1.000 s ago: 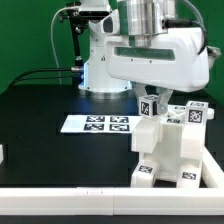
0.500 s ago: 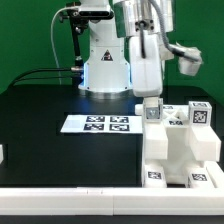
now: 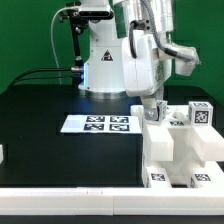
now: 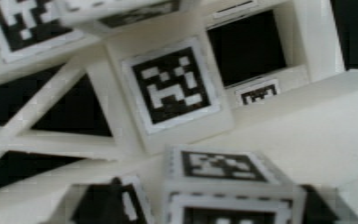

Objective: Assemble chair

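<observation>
The exterior view looks across the black bench [image 3: 40, 105] from its near edge toward the arm's base, level and at moderate range. The wrist view faces the chair [image 4: 247, 120] at very close range. Both views share the chair [image 3: 180, 150] and its square tags.

light: bright, even | shadows: soft | wrist view: blurred, too close | exterior view: coarse

The chair [image 3: 182, 150] stands on the table [image 3: 50, 155], to the exterior view's right of the marker board [image 3: 96, 124]. The robot arm [image 3: 150, 50] hangs above the chair, nearer the marker board's side. The robot's base [image 3: 103, 65] stands behind the marker board.
</observation>
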Robot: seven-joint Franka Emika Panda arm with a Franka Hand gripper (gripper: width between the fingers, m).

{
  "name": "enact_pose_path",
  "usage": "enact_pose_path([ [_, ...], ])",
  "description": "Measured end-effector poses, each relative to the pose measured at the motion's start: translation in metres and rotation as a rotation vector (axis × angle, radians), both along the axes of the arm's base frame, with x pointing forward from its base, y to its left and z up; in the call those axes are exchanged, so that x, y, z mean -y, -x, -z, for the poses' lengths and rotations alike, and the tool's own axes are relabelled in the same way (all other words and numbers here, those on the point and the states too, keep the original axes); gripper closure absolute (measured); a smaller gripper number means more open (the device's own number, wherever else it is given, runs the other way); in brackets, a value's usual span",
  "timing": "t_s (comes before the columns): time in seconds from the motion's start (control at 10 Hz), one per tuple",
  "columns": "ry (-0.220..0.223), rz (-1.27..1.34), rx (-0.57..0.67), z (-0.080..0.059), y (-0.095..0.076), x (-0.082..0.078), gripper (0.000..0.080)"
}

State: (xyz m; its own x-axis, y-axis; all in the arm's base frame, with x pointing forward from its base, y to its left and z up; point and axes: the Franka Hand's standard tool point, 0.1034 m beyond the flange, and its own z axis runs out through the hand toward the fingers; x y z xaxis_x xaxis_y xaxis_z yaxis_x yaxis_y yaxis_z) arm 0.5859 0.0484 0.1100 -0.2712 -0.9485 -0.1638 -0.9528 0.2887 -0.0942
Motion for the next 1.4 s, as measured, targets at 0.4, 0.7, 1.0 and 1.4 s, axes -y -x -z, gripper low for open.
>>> enact_pose_path([
  [0.4,0.046,-0.609,0.03,-0.0081,-0.0039,-0.0031,0.0159],
  [0.7,0.086,-0.889,0.048,-0.0064,-0.0028,-0.0012,0.0151],
  [1.0,0.163,-1.143,0.01,-0.0038,-0.0094,0.0002,0.0173],
  [1.4,0.147,-0.962,-0.011,-0.0027,-0.0088,0.0002,0.0524],
])
